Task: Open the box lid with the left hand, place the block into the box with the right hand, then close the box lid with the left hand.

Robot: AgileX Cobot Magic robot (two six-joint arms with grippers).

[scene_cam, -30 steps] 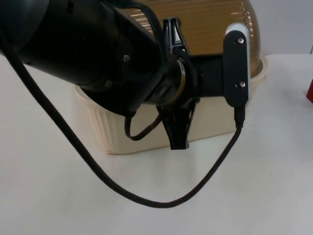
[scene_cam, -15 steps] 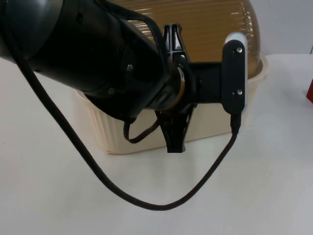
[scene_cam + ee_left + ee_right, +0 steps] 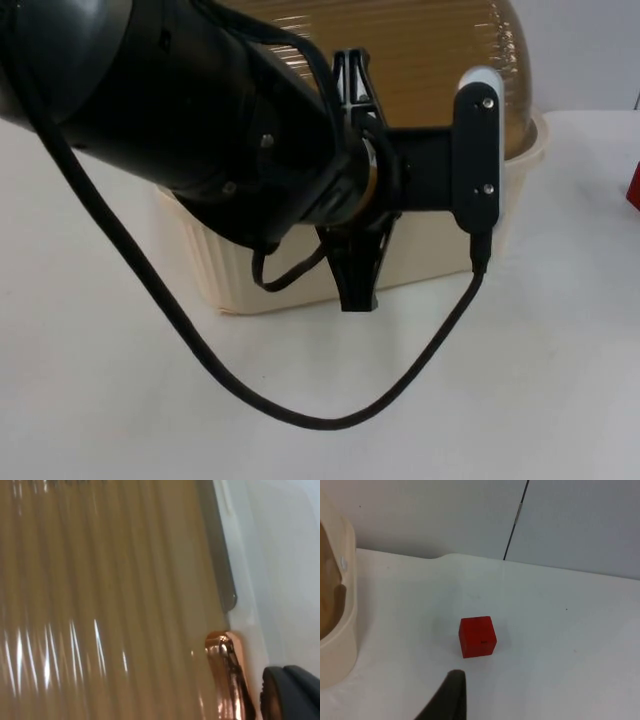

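While the left claw (image 3: 355, 190) has barely shifted over the box's (image 3: 250, 270) brown ribbed lid (image 3: 420, 50), whether its fingers are apart cannot be told. The red block (image 3: 477, 636) sits on the worktop (image 3: 560, 650) near the box, beside the waiting right claw (image 3: 451, 700), fingers likewise unclear.

1. A white table top (image 3: 560, 400) spreads across the top view, plain and smooth.
2. The same white surface (image 3: 580, 645) shows in the right wrist view; a few tiny dark specks (image 3: 566, 609) dot it.
3. A grey partition wall (image 3: 435, 515) rises at the table's far edge in the right wrist view.
4. A thin dark vertical seam (image 3: 516, 520) divides that wall into two panels.
5. In the top view, the wall (image 3: 590, 50) shows as a pale grey band behind the table.
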